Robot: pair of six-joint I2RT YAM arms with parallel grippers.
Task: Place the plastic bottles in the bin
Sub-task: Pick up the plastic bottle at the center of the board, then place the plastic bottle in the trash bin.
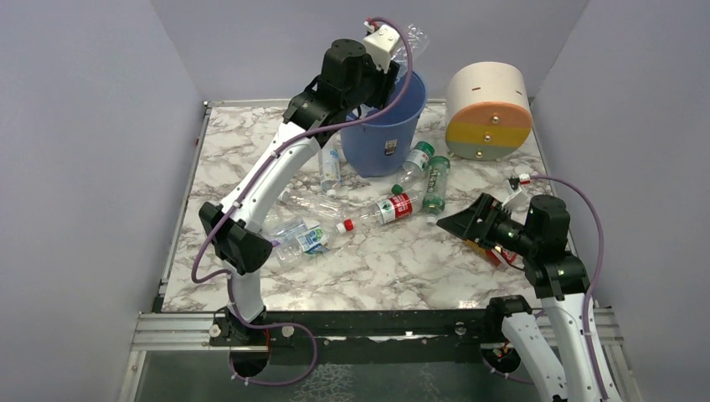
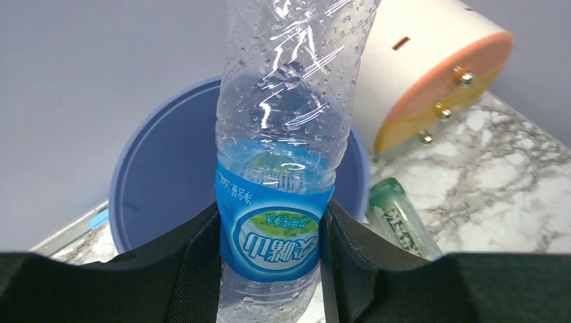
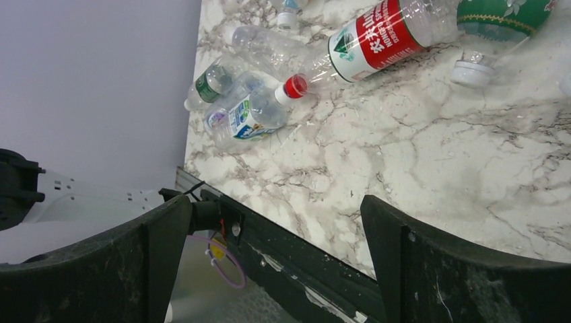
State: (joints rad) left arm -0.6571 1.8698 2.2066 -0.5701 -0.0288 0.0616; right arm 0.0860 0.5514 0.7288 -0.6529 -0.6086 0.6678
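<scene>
Here, reading order: left to right across the overhead view.
Bottle cluster (image 1: 297, 236): several clear plastic bottles lying together on the marble table (image 1: 368, 268). They are far below and behind the left gripper (image 2: 269, 269). In the right wrist view they lie ahead and to the left of the right gripper (image 3: 279, 249).
Left gripper: raised above the bin, with both fingers (image 2: 195, 269) clamped on the label of one bottle.
Held bottle (image 2: 289, 101): clear, beaded with droplets, with a blue label. Its body projects past the fingertips and hangs over the bin's mouth. Which end points outward cannot be told.
Blue-labelled bottle (image 1: 331, 167): lying at the foot of the bin, beneath the left gripper's arm.
Bin (image 1: 368, 146): tall blue bucket, upright, directly under and beyond the left gripper, with a small sticker on its near side.
Red-labelled bottle (image 1: 389, 209): lying flat with its red cap toward the cluster, between the two grippers and ahead of the right gripper.
Green-labelled bottles (image 1: 434, 186): two, lying side by side near the right gripper, between it and the bin.
Cream drum (image 1: 488, 109): on its side, showing orange and yellow bands on its face. It is just right of the bin and the held bottle, well beyond the right gripper.
Right gripper: well above the right part of the table, jaws spread wide and empty, pointing toward the loose bottles.
</scene>
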